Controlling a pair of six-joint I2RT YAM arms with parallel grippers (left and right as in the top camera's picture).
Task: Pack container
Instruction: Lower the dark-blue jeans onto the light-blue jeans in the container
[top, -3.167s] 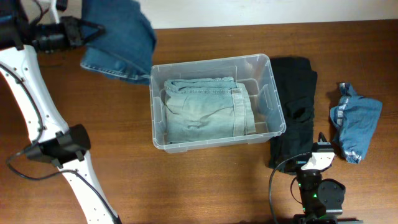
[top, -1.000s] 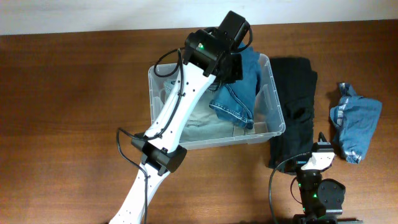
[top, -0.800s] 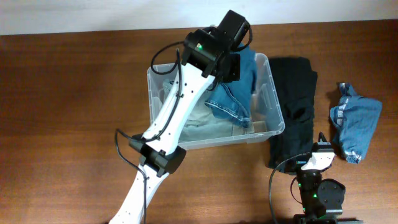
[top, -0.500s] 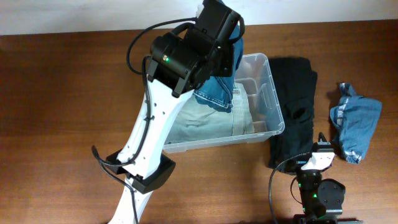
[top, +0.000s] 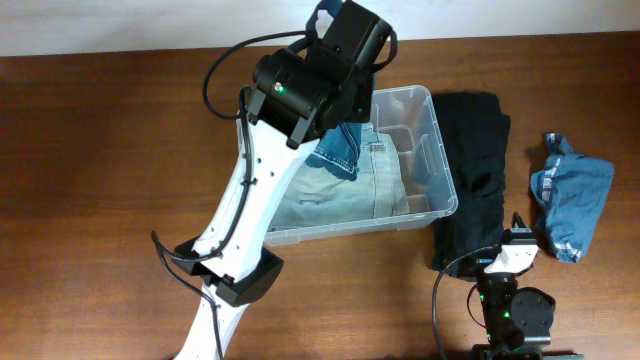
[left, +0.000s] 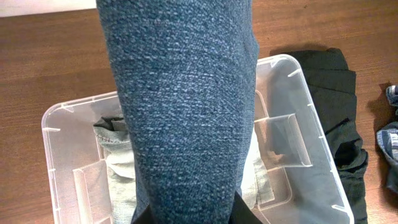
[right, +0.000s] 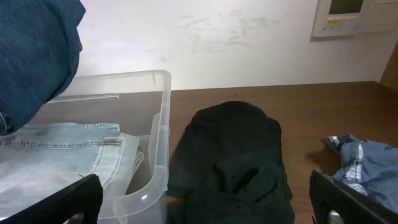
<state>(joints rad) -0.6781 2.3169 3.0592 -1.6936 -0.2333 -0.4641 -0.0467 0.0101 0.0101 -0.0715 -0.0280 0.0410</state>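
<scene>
Container (top: 432, 150) sits mid counter (top: 120, 180), light jeans (top: 330, 200) folded flat inside.

Overhead: the left arm (top: 260, 190) reaches over the container's back left and covers a lot. Only a bit of dark jeans (top: 338, 152) pokes out under the wrist, over the light pair. Can't see the gripper itself from up there.

Left wrist cam fixes that. The left gripper (left: 193, 218) is at the bottom edge w/ black fingers (left: 245, 218) on either side of the denim, so it's clamped on the dark jeans. They hang as one thick column straight down the middle of the frame, container below. Whether the low end touches the light jeans, can't tell from any view. This cam also shows clear molded bits on the container's inner walls, which are hard to make out from overhead.

Right gripper (right: 205, 208): fingers wide apart at the frame's bottom corners, nothing btwn them, parked low at the counter's front right. Its cam looks along the counter. The container's right wall is on the left, w/ a black garment (right: 230, 162) right up against it. A blue cloth (right: 367, 165) lies further right, apart from the black one. There's a white wall box (right: 348, 15) up top, and only this view has it.
</scene>
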